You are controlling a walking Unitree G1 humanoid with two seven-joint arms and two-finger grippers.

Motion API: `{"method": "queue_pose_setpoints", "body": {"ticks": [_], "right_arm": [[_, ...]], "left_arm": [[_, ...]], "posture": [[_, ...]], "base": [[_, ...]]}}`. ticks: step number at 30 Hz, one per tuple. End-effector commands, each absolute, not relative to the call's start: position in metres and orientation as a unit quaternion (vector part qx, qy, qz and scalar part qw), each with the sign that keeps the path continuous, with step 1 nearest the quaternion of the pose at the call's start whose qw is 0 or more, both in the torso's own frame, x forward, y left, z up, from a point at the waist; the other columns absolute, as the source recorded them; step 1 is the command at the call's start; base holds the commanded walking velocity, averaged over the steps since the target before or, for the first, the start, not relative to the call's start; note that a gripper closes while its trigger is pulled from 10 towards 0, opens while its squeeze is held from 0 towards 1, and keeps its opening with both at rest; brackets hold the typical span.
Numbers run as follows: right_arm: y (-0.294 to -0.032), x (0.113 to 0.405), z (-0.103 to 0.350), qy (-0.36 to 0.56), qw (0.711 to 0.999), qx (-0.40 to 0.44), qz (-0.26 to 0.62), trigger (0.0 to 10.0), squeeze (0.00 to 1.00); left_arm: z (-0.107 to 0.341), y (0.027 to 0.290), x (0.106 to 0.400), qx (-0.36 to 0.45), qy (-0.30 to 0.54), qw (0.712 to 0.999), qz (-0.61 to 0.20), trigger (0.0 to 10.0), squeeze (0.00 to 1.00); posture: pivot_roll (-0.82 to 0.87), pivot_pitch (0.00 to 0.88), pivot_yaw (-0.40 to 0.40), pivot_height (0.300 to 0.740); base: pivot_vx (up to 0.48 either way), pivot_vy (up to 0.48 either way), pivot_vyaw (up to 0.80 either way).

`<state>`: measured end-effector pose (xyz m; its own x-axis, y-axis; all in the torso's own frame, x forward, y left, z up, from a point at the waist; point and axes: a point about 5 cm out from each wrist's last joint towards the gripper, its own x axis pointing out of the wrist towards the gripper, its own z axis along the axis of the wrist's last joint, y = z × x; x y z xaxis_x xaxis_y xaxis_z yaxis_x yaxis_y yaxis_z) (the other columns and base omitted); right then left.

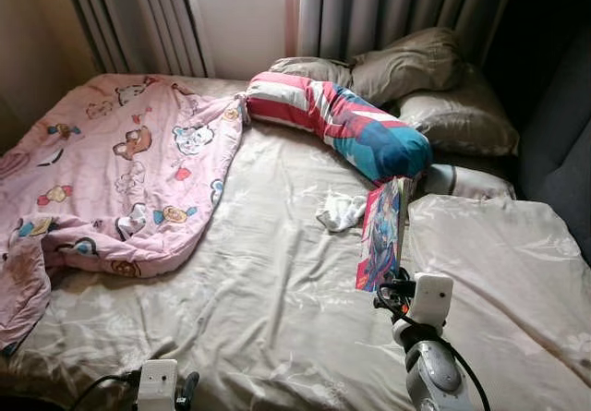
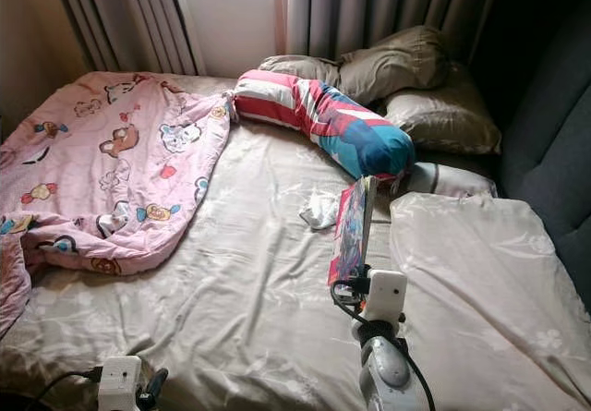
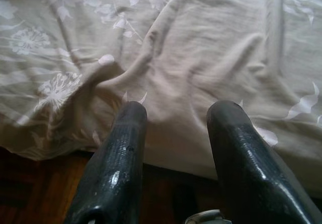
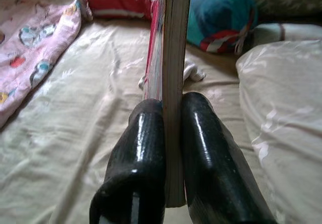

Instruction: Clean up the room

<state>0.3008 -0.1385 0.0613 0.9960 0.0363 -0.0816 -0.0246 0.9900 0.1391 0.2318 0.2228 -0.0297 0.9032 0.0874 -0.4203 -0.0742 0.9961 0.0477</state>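
Book (image 1: 383, 235) with a colourful cover is held upright above the bed (image 1: 268, 319), on its edge, and the right gripper (image 4: 171, 133) has its two black fingers pressed closed on the lower part of it, one finger on each side. From the head views the book stands just in front of the robot's right arm, over the beige sheet, and near the big folded duvet (image 1: 499, 282) of the same pale colour that lies on the right side of the bed. Just behind the book a small white cloth (image 1: 340, 212) lies crumpled on the sheet. Further back there is a long bolster pillow (image 1: 342, 120) with red, white and blue stripes, placed diagonally, and behind it two brownish pillows (image 1: 416, 69) lean near the grey curtains (image 1: 388, 9). On the left side a pink blanket (image 1: 120, 171) with cartoon animals is spread in a loose heap and hangs over the bed's near left edge. The left gripper (image 3: 176, 133) is low at the near edge of the bed, its fingers apart with nothing between them, pointing at the wrinkled sheet where it hangs over the dark wooden floor (image 3: 35, 194)
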Motion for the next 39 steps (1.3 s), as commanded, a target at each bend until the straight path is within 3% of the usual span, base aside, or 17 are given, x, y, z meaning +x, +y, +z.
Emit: {"method": "queue_pose_setpoints", "body": {"ticks": [1, 20, 28, 39], "right_arm": [[-0.134, 0.302, 0.061, 0.047, 0.996, 0.067, 0.025, 10.0, 0.0], [-0.13, 0.304, 0.053, 0.078, 0.995, 0.058, 0.035, 10.0, 0.0], [-0.131, 0.305, 0.056, 0.06, 0.996, 0.062, 0.034, 10.0, 0.0], [-0.129, 0.319, 0.057, 0.082, 0.994, 0.05, 0.047, 10.0, 0.0]], "left_arm": [[-0.034, 0.225, 0.226, 0.022, 0.235, 0.971, 0.038, 10.0, 0.0], [-0.036, 0.229, 0.224, 0.025, 0.243, 0.969, 0.04, 10.0, 0.0], [-0.036, 0.23, 0.224, 0.026, 0.246, 0.968, 0.039, 10.0, 0.0], [-0.037, 0.231, 0.223, 0.028, 0.25, 0.967, 0.038, 10.0, 0.0]], "posture": [[0.0, 0.183, -0.004, 0.67], [0.0, 0.191, 0.004, 0.661], [0.0, 0.193, 0.008, 0.636], [0.01, 0.195, 0.013, 0.636]], "base": [[0.0, 0.0, 0.0], [0.0, 0.0, 0.0], [0.0, 0.0, 0.0], [0.0, 0.0, 0.0]]}}
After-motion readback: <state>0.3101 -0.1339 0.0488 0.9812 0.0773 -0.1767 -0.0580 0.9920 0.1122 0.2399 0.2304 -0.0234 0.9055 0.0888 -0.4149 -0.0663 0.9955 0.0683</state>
